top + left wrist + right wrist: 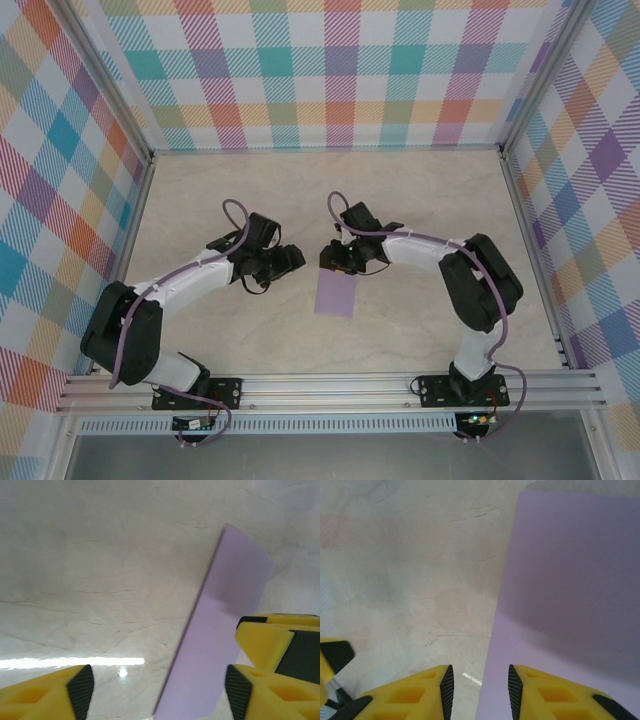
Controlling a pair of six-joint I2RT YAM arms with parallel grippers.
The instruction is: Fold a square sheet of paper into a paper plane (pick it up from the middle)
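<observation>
Plaid panels (330, 70) in pastel checks wall in a pale marbled table (200, 190). In the overhead frame we see the left arm (180, 283) and the right arm (480, 285) bent inward from the bottom edge until their heads nearly meet at centre. Just below that meeting point the sheet of paper (336, 295) lies flat on the table, lavender, a little right of the frame's middle. We judge it feather-light, limp and slick on the smooth top, easier to push away or crease by accident than to lift. The middle of an edge, where a finger can slide under, looks the best hold. The left gripper (159, 690) has its jaws wide apart, clamped on nothing, and the sheet's end lies at the lower middle of its wrist frame between the yellow fingers. The right gripper (480, 687) has its jaws only narrowly apart at the bottom of its frame. The sheet's left edge runs down into the gap, and we cannot tell whether a pad touches it.
</observation>
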